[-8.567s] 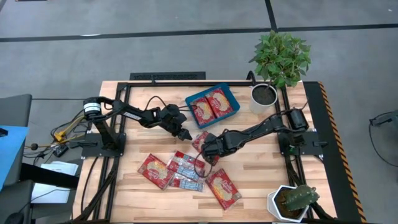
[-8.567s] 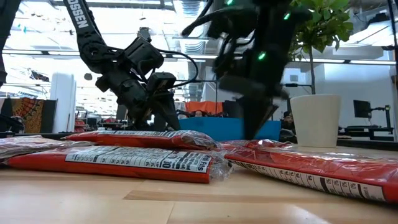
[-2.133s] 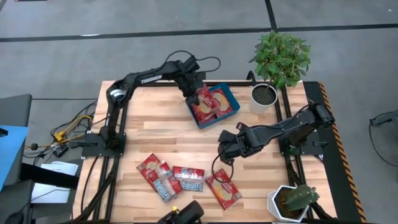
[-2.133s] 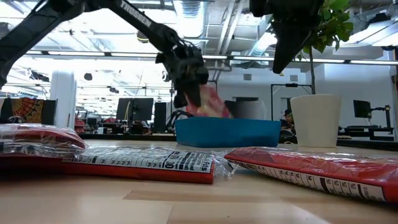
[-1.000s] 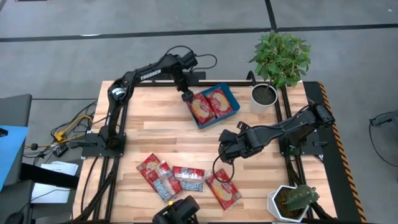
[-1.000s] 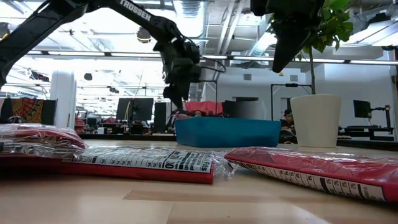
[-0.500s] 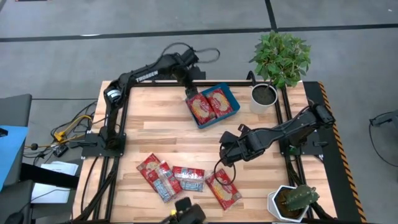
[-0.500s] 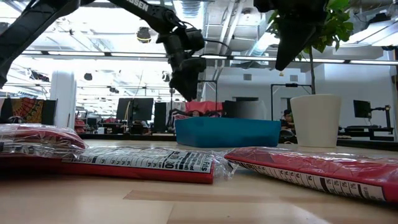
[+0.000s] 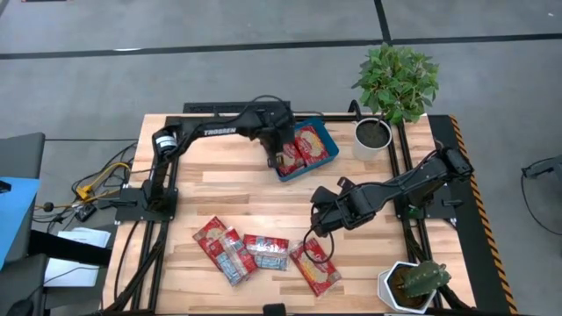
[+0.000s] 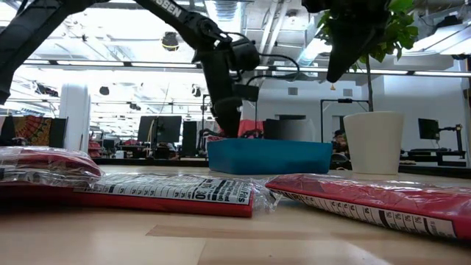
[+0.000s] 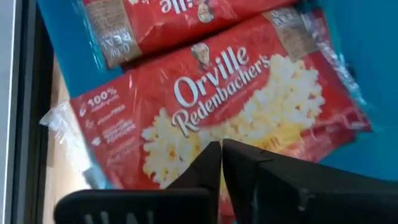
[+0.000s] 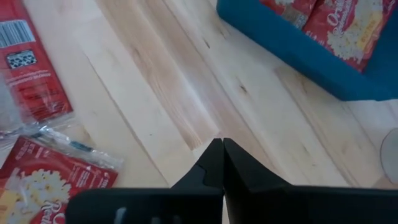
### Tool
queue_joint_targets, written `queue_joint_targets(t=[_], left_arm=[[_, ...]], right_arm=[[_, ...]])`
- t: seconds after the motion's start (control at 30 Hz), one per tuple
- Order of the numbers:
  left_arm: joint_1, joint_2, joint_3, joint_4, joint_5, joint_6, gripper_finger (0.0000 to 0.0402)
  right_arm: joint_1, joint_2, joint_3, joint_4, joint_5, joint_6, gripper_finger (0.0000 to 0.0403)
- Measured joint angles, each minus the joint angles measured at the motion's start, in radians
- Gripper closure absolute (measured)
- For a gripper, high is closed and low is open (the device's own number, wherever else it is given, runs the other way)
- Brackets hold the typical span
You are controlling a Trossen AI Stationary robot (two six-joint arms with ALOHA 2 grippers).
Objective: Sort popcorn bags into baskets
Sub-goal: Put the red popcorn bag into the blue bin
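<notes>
Two Orville Redenbacher's popcorn bags (image 9: 301, 147) in teal basket (image 9: 327, 130), upper centre | left gripper (image 9: 275, 159) closed, empty, over it | right gripper (image 9: 316, 226) closed, centre-right | next: collect lower-centre bags (image 9: 263, 254).

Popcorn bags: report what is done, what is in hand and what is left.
Done: at least two popcorn bags lie in the teal basket. In hand: nothing; the left gripper is over the basket's near edge with fingers shut and empty, and the right gripper hangs over bare wood, shut too. Left: four bags on the table, one red one nearest the right gripper.
</notes>
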Motion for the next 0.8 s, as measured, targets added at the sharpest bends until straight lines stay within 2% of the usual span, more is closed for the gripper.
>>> queue_joint_targets(t=[0.13, 0.2, 0.33, 0.43, 0.6, 0.8], left_arm=[[-0.003, 0.000, -0.061, 0.048, -0.008, -0.025, 0.0397], [-0.002, 0.000, -0.082, 0.050, 0.048, -0.044, 0.0396], [-0.006, 0.000, -0.089, 0.045, 0.229, -0.068, 0.0400], [-0.018, 0.000, -0.086, 0.063, 0.266, -0.090, 0.0401], [-0.023, -0.014, -0.013, -0.008, 0.287, -0.145, 0.0401], [-0.018, -0.130, 0.103, -0.222, 0.415, -0.142, 0.0401]], right_arm=[[0.008, 0.000, 0.000, 0.000, 0.000, 0.014, 0.0373], [0.010, 0.000, 0.000, 0.000, 0.000, 0.016, 0.0370], [0.013, 0.000, 0.000, 0.000, 0.000, 0.016, 0.0371], [0.013, 0.000, 0.000, 0.000, 0.000, 0.015, 0.0379], [0.014, 0.000, 0.000, 0.002, -0.001, 0.015, 0.0387], [0.049, -0.001, -0.007, 0.059, -0.099, -0.028, 0.0379]])
